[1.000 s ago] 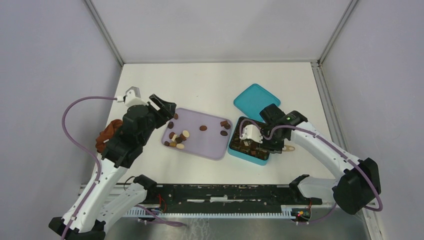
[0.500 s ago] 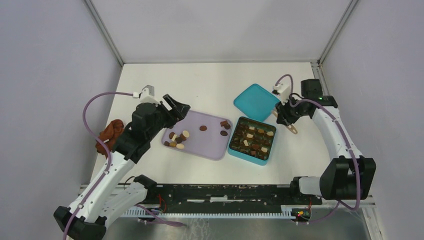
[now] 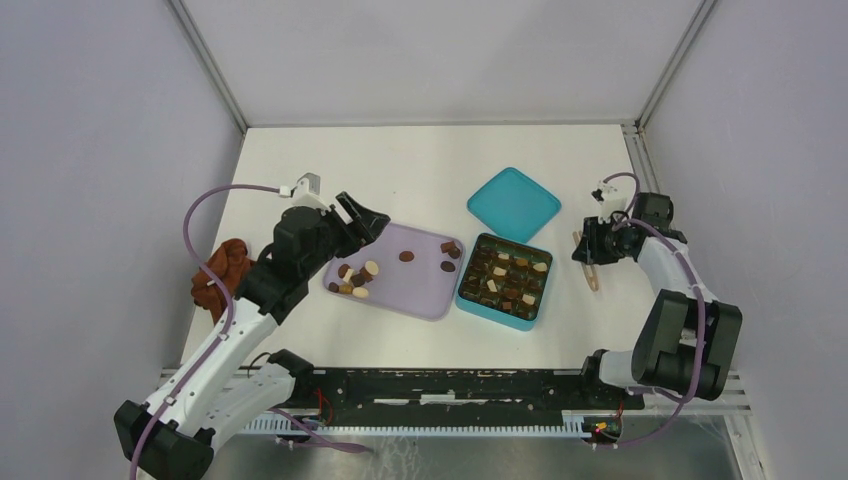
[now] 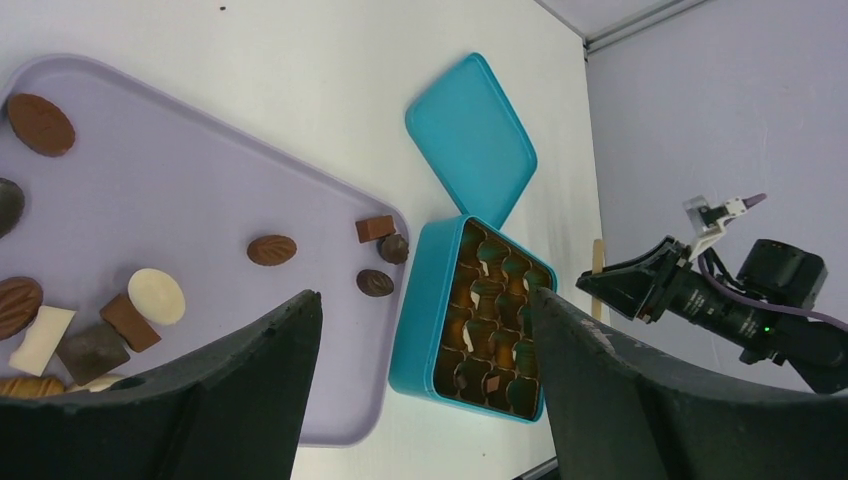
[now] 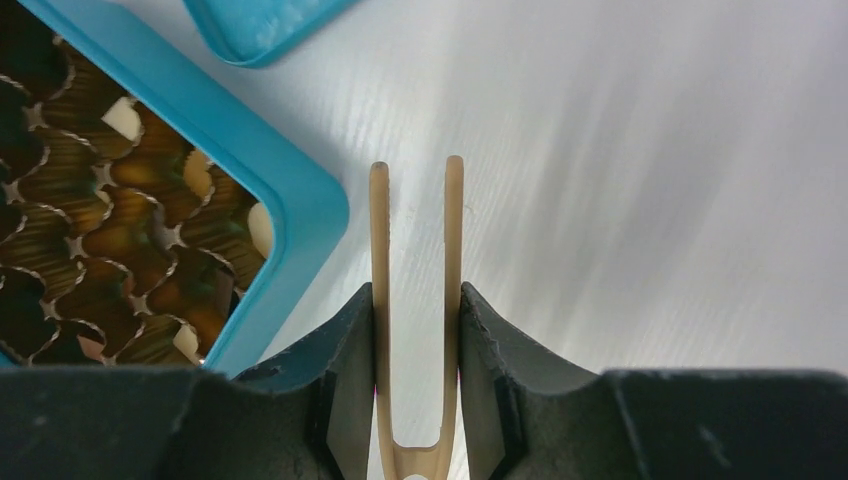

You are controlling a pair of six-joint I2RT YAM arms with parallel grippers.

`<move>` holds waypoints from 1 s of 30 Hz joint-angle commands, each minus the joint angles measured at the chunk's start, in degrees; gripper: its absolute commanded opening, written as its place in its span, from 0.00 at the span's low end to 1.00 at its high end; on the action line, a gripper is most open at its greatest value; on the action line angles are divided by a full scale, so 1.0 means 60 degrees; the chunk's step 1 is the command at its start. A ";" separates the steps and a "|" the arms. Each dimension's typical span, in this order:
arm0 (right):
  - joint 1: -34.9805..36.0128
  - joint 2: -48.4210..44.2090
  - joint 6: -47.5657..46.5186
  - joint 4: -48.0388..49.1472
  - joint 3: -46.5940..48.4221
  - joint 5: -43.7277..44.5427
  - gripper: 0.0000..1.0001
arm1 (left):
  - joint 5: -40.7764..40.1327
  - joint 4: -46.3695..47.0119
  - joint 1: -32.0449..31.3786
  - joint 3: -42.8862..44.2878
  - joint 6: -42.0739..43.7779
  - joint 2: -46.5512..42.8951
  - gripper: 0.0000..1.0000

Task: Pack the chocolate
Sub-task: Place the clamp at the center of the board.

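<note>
The right tool [image 5: 415, 300] is clamped on tan tweezers [image 5: 452, 230] just right of the teal box [image 5: 300, 200]. The left tool [image 3: 365, 215] hangs, jaws apart, over the purple tray [image 4: 200, 180] left of the box, where loose chocolate [image 4: 157, 296] lies. Best to straddle one isolated piece with the tweezer tips and squeeze gently; no writing is legible.

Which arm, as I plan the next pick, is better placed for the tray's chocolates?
Probably left: the open left gripper hangs by the tray's chocolates; the right gripper, clamping tweezers, sits beyond the teal box.

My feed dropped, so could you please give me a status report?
Left claw open near tray. Right claw shut on tweezers, beside box. Chocolates on tray.
</note>
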 commanded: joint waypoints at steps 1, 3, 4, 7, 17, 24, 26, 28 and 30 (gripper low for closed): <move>-0.0268 0.0225 0.1157 0.1535 -0.0495 0.0412 0.37 | 0.0090 0.0428 0.0005 -0.0017 -0.0253 -0.0010 0.82; -0.0343 0.0324 0.1313 0.1701 -0.0600 0.0545 0.37 | 0.0052 0.0396 0.0010 -0.0028 -0.0246 -0.0017 0.82; -0.0366 0.0388 0.1358 0.1783 -0.0619 0.0622 0.37 | 0.0037 0.0394 0.0012 -0.0032 -0.0258 -0.0010 0.82; -0.0385 0.0586 0.1424 0.1896 -0.0642 0.0930 0.37 | -0.0009 0.0419 0.0014 -0.0032 -0.0274 0.0021 0.82; -0.0428 0.1011 0.1512 0.2023 -0.0633 0.1297 0.39 | -0.0046 0.0452 0.0013 0.0054 -0.0264 0.0178 0.82; -0.0443 0.1052 0.1802 0.2233 -0.0714 0.1906 0.40 | -0.0072 0.0481 0.0010 0.0082 -0.0262 0.0235 0.82; -0.0441 0.1074 0.1863 0.2296 -0.0729 0.2015 0.41 | -0.0087 0.0478 0.0009 0.0094 -0.0247 0.0267 0.82; -0.0442 0.1099 0.1902 0.2319 -0.0729 0.2055 0.41 | -0.0102 0.0467 0.0001 0.0085 -0.0235 0.0258 0.82; -0.0442 0.1156 0.1911 0.2330 -0.0729 0.2089 0.41 | -0.0106 0.0467 0.0014 0.0089 -0.0231 0.0272 0.82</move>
